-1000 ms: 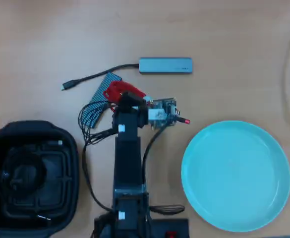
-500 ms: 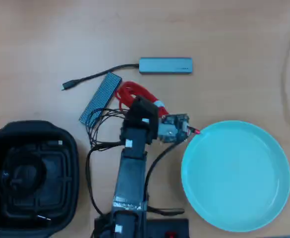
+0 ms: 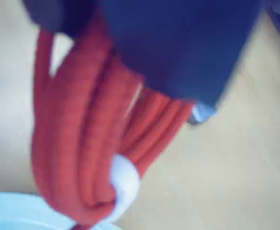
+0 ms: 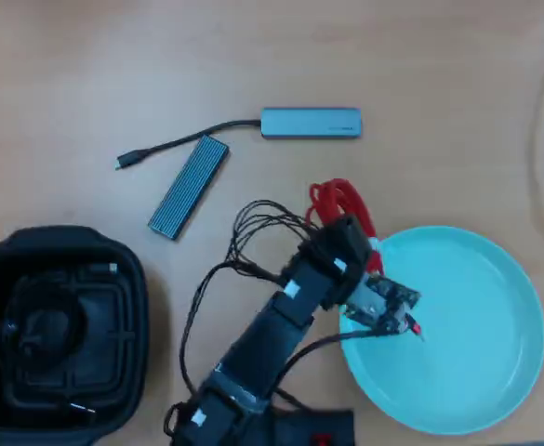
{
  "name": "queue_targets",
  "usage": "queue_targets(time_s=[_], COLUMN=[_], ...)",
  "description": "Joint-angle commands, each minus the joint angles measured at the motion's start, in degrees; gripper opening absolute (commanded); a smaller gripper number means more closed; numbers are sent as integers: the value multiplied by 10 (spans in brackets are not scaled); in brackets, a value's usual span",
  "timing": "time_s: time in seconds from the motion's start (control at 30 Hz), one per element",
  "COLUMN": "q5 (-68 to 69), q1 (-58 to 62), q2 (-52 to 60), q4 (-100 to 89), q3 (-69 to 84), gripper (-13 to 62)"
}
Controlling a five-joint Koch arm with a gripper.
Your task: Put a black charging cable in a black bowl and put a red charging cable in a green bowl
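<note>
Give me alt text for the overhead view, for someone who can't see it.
A robot arm's end effector holds the red charging cable beside the left rim of the empty green bowl. At lower left, the black bowl already holds the black charging cable; a grey hub and a ribbed grey bar lie above.

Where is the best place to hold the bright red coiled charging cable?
Across the bunched strands of the bright red coiled charging cable, near its white tie, coming from above. The blurry wrist view shows the loops packed into one narrow bundle there, and the end effector appears to have it so already.
</note>
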Motion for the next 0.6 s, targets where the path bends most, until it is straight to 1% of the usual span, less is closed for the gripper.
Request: queue_targets(time_s=[0.0,0.13,0.4,0.57], q5=[9,9,6,13], q1=[40,121,249,339], q2=[30,28,24,22], q4=[-33,-63,-76,-81], q3=[-34,-29,-26,51], gripper=[-62,-62,-62,-60])
